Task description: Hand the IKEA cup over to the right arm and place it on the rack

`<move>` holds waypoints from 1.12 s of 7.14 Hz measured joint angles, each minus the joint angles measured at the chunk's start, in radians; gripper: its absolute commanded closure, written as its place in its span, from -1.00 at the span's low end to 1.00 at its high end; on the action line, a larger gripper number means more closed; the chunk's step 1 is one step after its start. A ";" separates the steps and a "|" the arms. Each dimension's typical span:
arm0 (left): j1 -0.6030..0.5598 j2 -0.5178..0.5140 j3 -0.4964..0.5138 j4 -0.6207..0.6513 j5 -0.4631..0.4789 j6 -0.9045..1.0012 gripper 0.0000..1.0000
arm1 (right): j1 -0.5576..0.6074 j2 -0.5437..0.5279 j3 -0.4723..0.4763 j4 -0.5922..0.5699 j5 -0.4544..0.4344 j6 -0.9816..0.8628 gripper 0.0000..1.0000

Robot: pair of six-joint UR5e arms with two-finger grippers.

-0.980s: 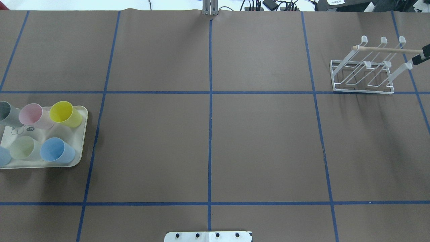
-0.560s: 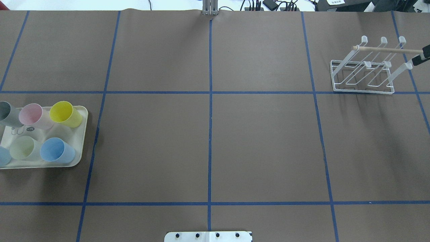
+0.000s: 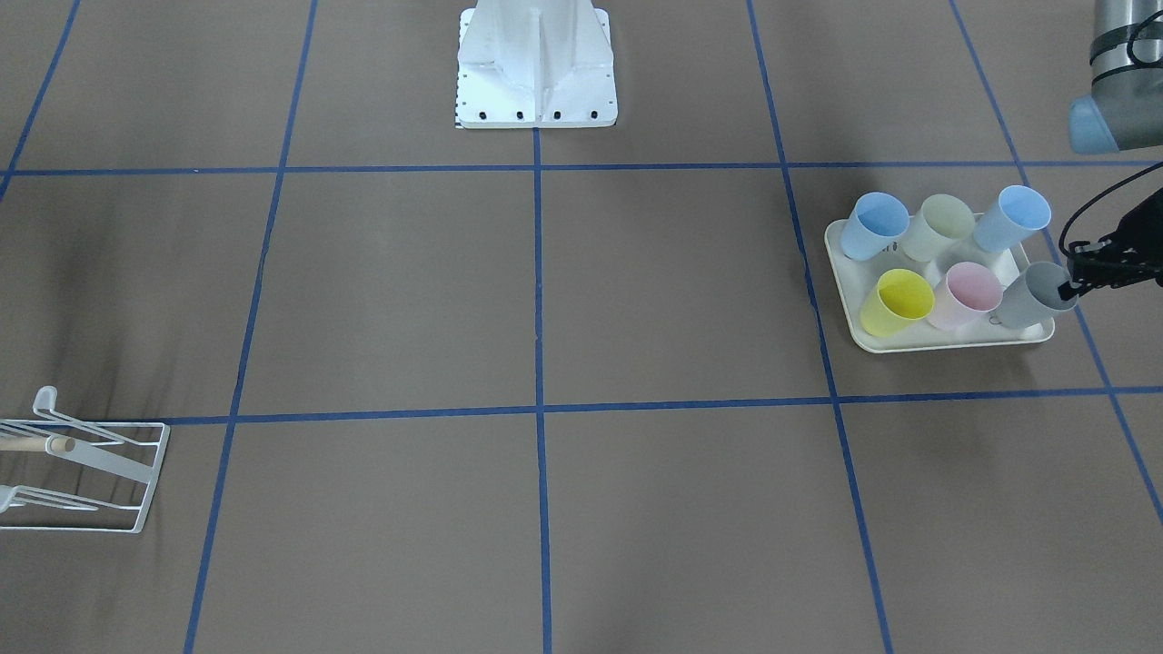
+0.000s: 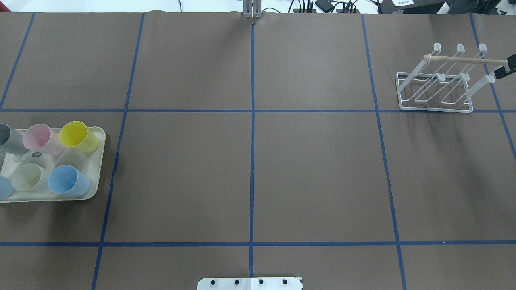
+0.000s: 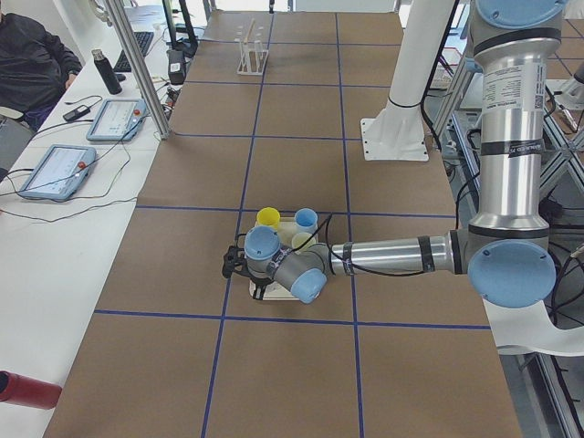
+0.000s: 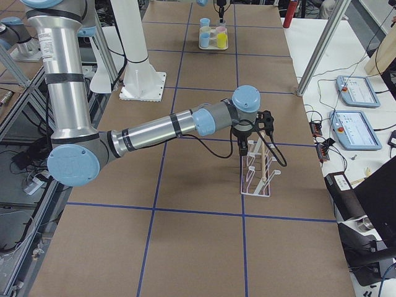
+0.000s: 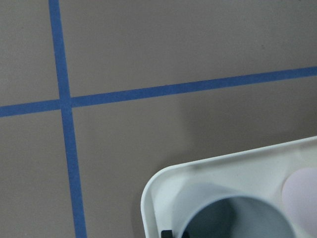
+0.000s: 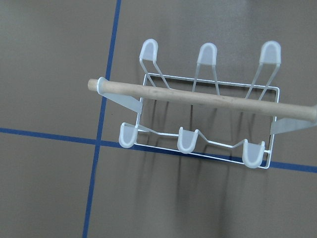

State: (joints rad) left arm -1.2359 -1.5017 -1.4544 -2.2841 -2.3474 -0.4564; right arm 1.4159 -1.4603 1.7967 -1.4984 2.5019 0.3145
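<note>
Front-facing view puts the left gripper at the grey cup, jaws closed

The left gripper (image 3: pixel 1077 272) sits at the rim of the grey cup (image 3: pixel 1031 298), which stands at the outer corner of the tray (image 3: pixel 859 331), just beside the pink cup (image 3: pixel 963 295). The jaws have closed on the rim. The right gripper (image 4: pixel 507 67) holds nothing; its two black tips seem to be apart, close to the end of the dowel (image 8: pixel 198 99) on the rack (image 4: pixel 435 108), well away from the tray.

What could go wrong:
- A pinch on one thin wall could tip the grey cup or push it into the pink cup, and a skewed lift could drag the tray
- The cup is smooth and tapered, so it may slip or twist at the hand-over if the right gripper takes too little of it
- The right gripper is so near the dowel that leaving carelessly could clip the light rack and shift it

What is hidden:
- Overhead shows no left gripper and cuts the grey cup at the edge
- The front-facing frame crops the left gripper and most of the rack
- The left wrist camera shows only part of the cup's rim and one black speck
- The right wrist camera shows no fingers
</note>
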 measured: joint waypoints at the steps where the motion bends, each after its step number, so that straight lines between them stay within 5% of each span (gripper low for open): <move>1: -0.009 0.027 -0.043 0.004 -0.002 -0.001 1.00 | 0.000 0.000 0.009 0.000 0.001 0.000 -1.00; 3: -0.113 0.065 -0.126 0.040 0.003 -0.001 1.00 | 0.000 0.000 0.038 -0.001 0.001 0.004 -1.00; 5: -0.184 -0.032 -0.135 0.150 0.081 -0.018 1.00 | -0.030 0.034 0.048 -0.001 -0.026 0.056 -1.00; 8: -0.192 -0.193 -0.132 0.164 0.147 -0.287 1.00 | -0.156 0.194 0.048 0.005 -0.213 0.319 -1.00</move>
State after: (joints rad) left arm -1.4283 -1.6944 -1.5860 -2.1200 -2.2009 -0.7433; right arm 1.2597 -1.2668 1.8452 -1.4934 2.2887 0.6339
